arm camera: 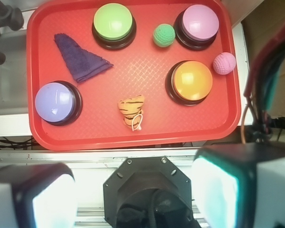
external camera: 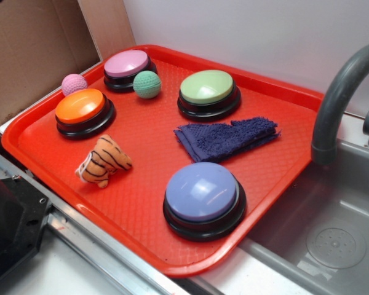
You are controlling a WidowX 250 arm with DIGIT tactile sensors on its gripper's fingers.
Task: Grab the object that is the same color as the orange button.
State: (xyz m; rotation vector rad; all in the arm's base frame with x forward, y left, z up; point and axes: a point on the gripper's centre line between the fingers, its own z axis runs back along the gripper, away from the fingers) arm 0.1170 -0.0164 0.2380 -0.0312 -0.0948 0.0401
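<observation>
Exterior view: a red tray point(external camera: 283, 160) is shown carrying four dome buttons, two knitted balls, a folded blue cloth point(external camera: 224, 138) and the plush tiger point(external camera: 103, 161). The tiger is seen lying on its side on bare tray floor, just in front of the orange button point(external camera: 83, 110) and apart from it, with the purple button point(external camera: 203, 198) well off to one side. No gripper is caught in this view. Wrist view: the gripper point(arm camera: 135, 192) is seen from above with its two pale fingers point(arm camera: 52, 202) spread wide and released, nothing held between them, hanging outside the tray's near rim. The tiger point(arm camera: 132, 111) is placed ahead of the fingers and roughly centred on the gap between them, with a small white loop at its near end. The orange button point(arm camera: 192, 81) is set ahead and toward the finger on the pink ball point(arm camera: 224, 63) side. Handling judgement: the approach is best carried straight forward and down over the rim, the fingers closed across the tiger's narrow striped body rather than on the loop, and clearance kept from the orange button's base.
</observation>
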